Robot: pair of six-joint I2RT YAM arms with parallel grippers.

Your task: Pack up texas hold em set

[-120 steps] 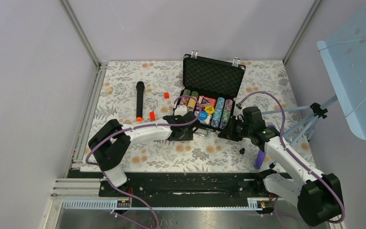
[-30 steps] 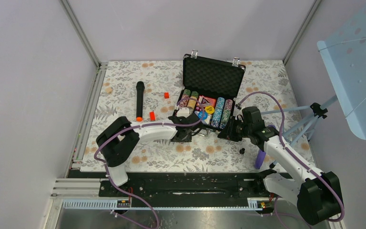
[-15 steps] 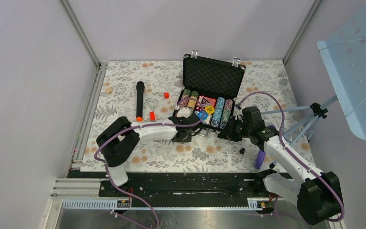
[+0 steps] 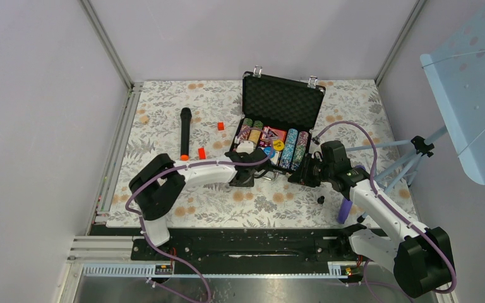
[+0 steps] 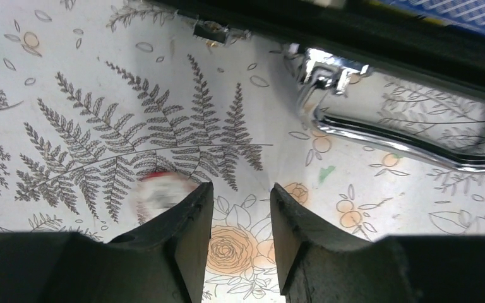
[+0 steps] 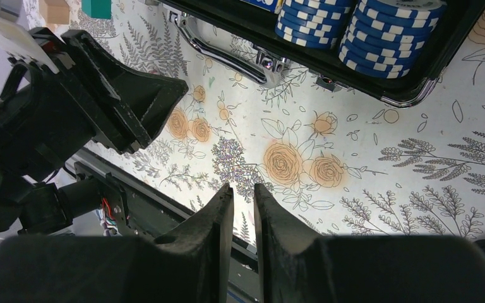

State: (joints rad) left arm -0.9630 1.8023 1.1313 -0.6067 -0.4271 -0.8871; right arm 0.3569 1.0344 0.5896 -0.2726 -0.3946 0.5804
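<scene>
Left end effector (image 5: 240, 211), released and empty: hovering over the surface (image 5: 69, 76) beside a blurred chip (image 5: 160, 192) lying at nine o'clock, just outside the jaws; handle (image 5: 379, 136) at two o'clock.

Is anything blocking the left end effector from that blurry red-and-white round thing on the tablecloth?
Nothing visible does. The round piece lies on the cloth beside the left end effector, just outside its fingers; the chrome case handle sits off to one side.
</scene>
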